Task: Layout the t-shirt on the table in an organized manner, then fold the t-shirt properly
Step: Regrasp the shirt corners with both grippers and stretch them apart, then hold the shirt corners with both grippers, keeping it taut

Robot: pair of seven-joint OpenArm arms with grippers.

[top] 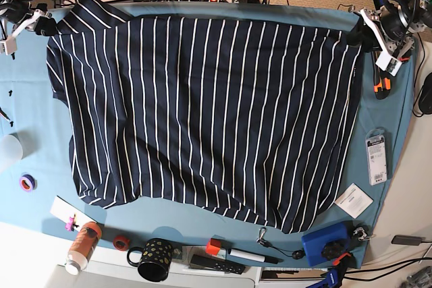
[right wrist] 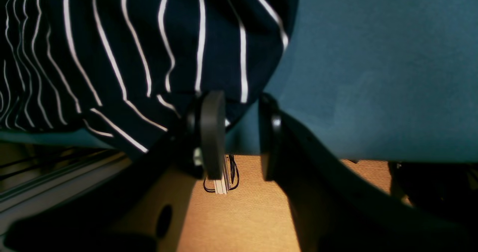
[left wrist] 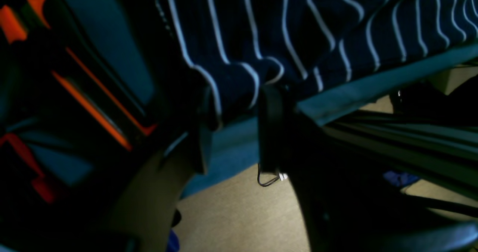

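Both grippers were part open at the t-shirt: the left gripper and right gripper each sat at a far corner, likely about to close on it.

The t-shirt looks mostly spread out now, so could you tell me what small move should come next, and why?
Probably close both grippers on the two far corners: both arms sit at them, and the t-shirt still shows wrinkles and a crooked near hem on the table.

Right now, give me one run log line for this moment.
stage: laying out | t-shirt: spread on table | left gripper: part open at t-shirt corner | right gripper: part open at t-shirt corner | fold: not yet begun
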